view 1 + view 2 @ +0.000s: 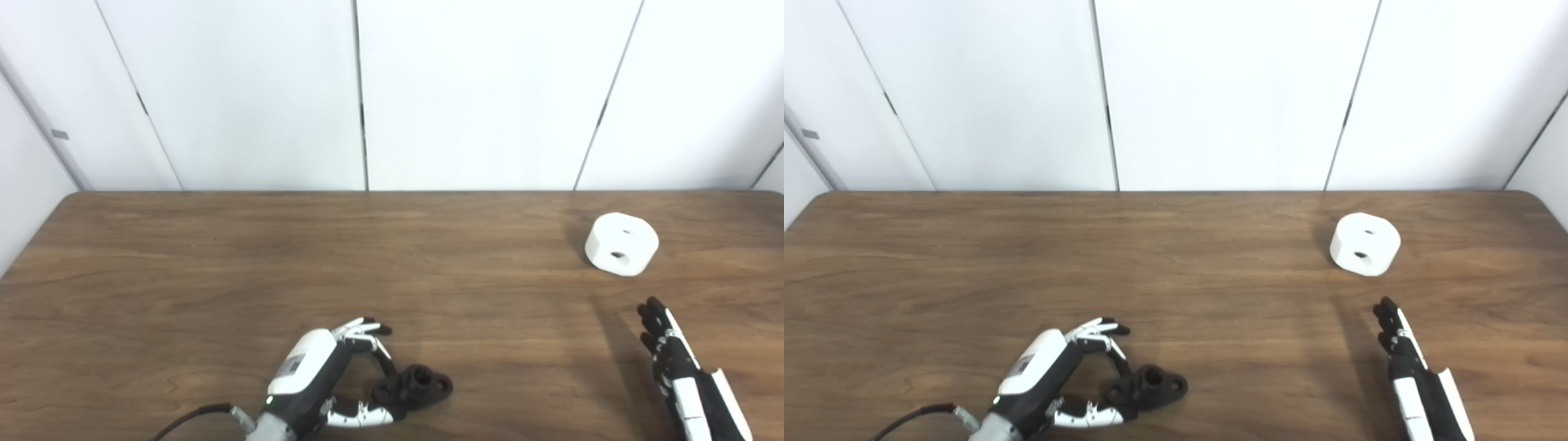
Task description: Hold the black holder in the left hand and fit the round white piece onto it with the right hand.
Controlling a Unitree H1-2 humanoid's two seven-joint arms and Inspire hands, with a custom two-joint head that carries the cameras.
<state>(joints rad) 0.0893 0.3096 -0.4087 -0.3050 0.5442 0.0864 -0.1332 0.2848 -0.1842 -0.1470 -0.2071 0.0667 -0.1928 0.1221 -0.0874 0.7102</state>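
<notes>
Left robot hand: your left robot hand [318, 373] comes in low at the near edge of the worktop [245, 257], its white back turned up and its wrist cable trailing off to the left.
Left fingers: your fingers [367, 331] curl over toward the right and the thumb [361, 416] reaches along the worktop beneath them.
Left grip: thumb tip and a lower fingertip touch the left end of the black holder [419, 386], but you cannot tell whether they grip it; most of the holder lies outside the hand.
Black holder: it lies flat on the worktop near the front edge, just right of your left robot hand, with a raised round socket in its middle.
Right robot hand: your right robot hand [1415, 373] enters at the lower right, edge-on, fingers straight and pointing away from you; it holds nothing and is spread flat.
White piece: the round white piece [1364, 244] rests on the worktop at the far right, beyond your right fingertips and apart from them, two dark holes showing.
Backdrop: white wall panels [478, 92] stand behind the worktop.
</notes>
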